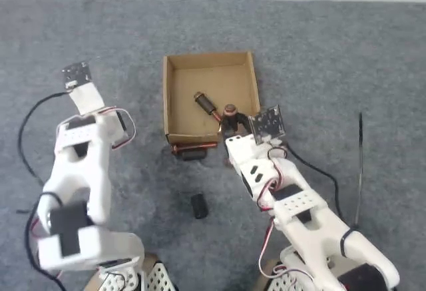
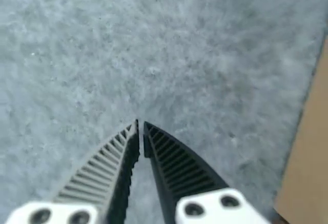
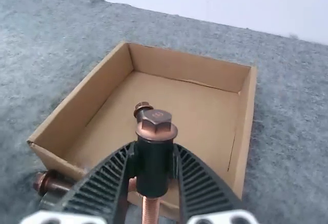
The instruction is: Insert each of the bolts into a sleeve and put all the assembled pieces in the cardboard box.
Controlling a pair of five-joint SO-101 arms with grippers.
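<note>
Copper bolt [image 3: 156, 125] in black sleeve [image 3: 152, 170] is sitting clamped upright in right end effector [image 3: 154, 152], over cardboard box [image 3: 187, 67] near edge; left end effector [image 2: 140, 126] is hanging closed, empty, beside box.

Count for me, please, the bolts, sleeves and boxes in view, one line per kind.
Bolts: 4
Sleeves: 4
Box: 1
Total: 9
</note>
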